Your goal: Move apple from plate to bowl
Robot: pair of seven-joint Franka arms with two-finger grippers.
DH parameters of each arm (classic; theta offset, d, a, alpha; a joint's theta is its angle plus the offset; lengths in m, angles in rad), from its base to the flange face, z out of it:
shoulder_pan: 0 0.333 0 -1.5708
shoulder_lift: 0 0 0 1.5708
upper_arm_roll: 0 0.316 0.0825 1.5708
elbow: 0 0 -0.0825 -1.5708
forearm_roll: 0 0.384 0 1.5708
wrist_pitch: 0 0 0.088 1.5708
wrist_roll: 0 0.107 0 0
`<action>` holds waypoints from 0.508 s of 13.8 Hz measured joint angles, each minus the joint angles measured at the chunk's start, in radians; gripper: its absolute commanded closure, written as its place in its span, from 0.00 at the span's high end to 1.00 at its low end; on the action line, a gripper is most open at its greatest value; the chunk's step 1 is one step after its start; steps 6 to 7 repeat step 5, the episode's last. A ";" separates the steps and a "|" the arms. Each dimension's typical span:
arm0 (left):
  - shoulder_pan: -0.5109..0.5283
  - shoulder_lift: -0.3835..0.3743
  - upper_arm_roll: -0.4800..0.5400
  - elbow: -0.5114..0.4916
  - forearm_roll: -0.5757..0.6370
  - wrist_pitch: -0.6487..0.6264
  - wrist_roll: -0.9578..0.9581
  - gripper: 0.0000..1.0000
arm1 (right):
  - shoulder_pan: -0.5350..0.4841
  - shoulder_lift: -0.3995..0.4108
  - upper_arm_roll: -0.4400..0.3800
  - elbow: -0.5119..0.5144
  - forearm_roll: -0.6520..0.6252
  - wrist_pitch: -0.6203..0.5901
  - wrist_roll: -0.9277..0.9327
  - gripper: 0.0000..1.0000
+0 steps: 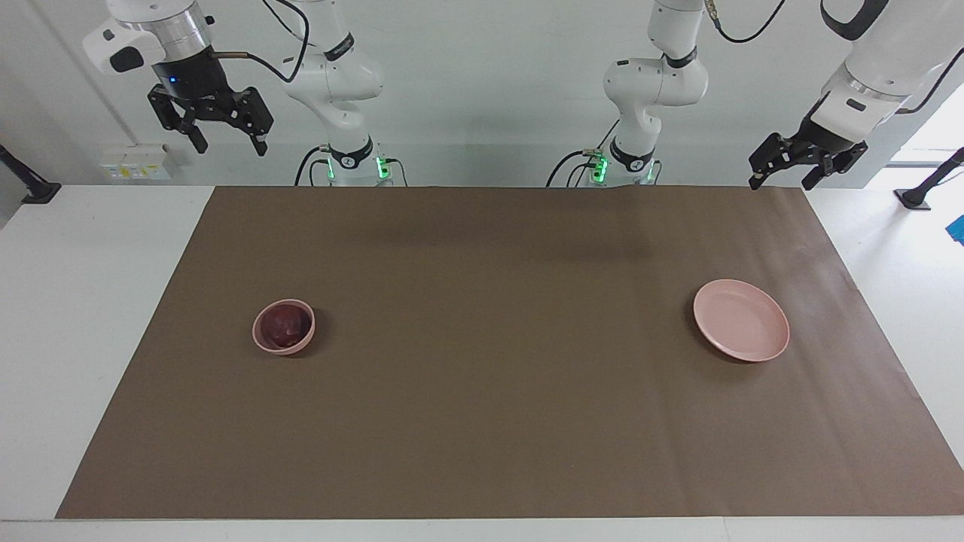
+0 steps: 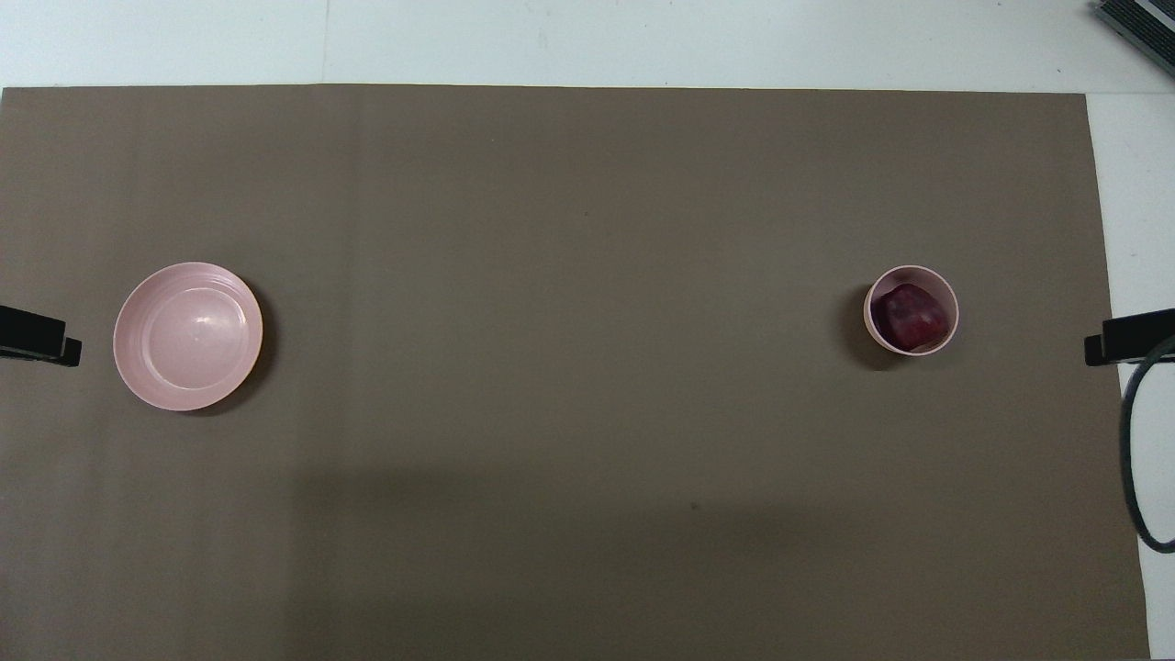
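The dark red apple (image 1: 285,327) lies inside the small pink bowl (image 1: 260,342) toward the right arm's end of the table; it also shows in the overhead view (image 2: 909,316) within the bowl (image 2: 870,317). The wide pink plate (image 1: 741,330) sits bare toward the left arm's end, also in the overhead view (image 2: 187,335). My right gripper (image 1: 229,143) is open and empty, raised high above the table's right end, well out from its base. My left gripper (image 1: 783,179) is open and empty, raised over the middle of the mat's left end.
A brown mat (image 1: 497,361) covers most of the white table (image 1: 90,301). A black cable loop (image 2: 1138,441) hangs at the right arm's end in the overhead view.
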 measured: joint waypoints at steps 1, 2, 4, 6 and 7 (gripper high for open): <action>0.000 0.000 0.000 0.000 0.000 0.000 0.000 1.00 | 0.000 0.000 0.000 0.000 0.000 0.003 0.000 1.00; 0.000 0.000 0.000 0.000 0.000 0.000 0.000 1.00 | 0.000 0.000 0.000 0.000 0.000 0.003 -0.002 1.00; 0.000 0.000 0.000 0.000 0.000 0.000 0.000 1.00 | 0.000 0.000 0.000 0.000 0.000 0.003 -0.006 1.00; 0.000 0.000 0.000 0.000 0.000 0.000 0.000 1.00 | 0.000 0.000 0.000 0.000 0.000 0.003 -0.006 1.00; 0.000 0.000 0.000 0.000 0.000 0.000 0.000 1.00 | 0.000 0.000 0.000 0.000 0.000 0.003 -0.006 1.00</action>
